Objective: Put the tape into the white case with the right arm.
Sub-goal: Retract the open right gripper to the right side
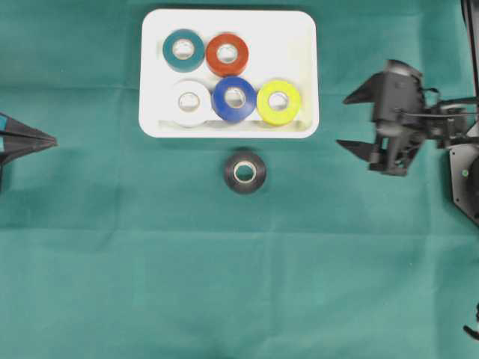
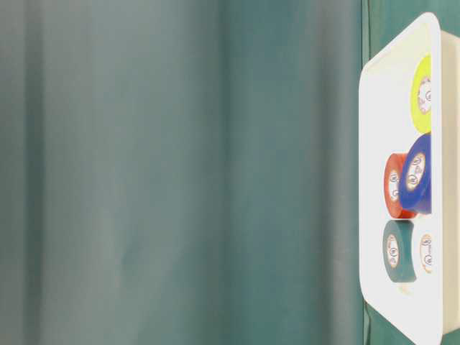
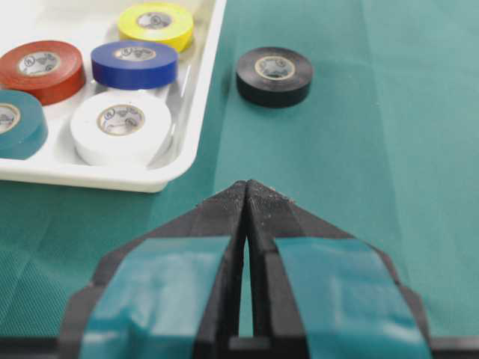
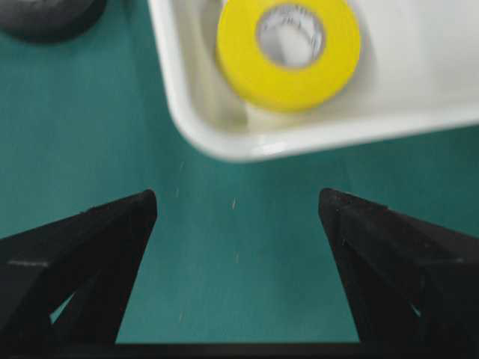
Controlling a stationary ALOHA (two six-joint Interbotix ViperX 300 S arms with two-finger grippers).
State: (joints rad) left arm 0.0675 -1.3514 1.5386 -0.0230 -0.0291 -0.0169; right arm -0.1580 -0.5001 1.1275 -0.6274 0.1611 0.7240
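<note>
Bench [image 1: 112, 284], green cloth over the whole frame in the overhead view.

Right arm [image 1: 441, 123] enters from the right edge, mid-height, partly cut off by the frame. Its tool [image 1: 349, 120] points left toward the white case; the two black pointed fingers stand wide apart, nothing between them. In the right wrist view the fingertips [image 4: 142, 206] frame bare cloth, with the case corner just beyond.

White case [image 1: 299, 45] sits upper centre, long side across the frame. Inside: teal roll [image 1: 183, 50] and red roll [image 1: 227, 54] in the back row; white roll [image 1: 189, 101], blue roll [image 1: 235, 98] and yellow roll [image 1: 279, 101] in the front row. Blue touches red.

Black tape [image 1: 245, 172] lies flat on the cloth just below the case's lower rim, outside it, well apart from the right tool.

Left tool [image 1: 30, 140] at the left edge, mostly cut off; the left wrist view shows its teal-patched fingers pressed together, empty.

Table-level view is rotated; only part of the case shows, and the black tape is out of it.
</note>
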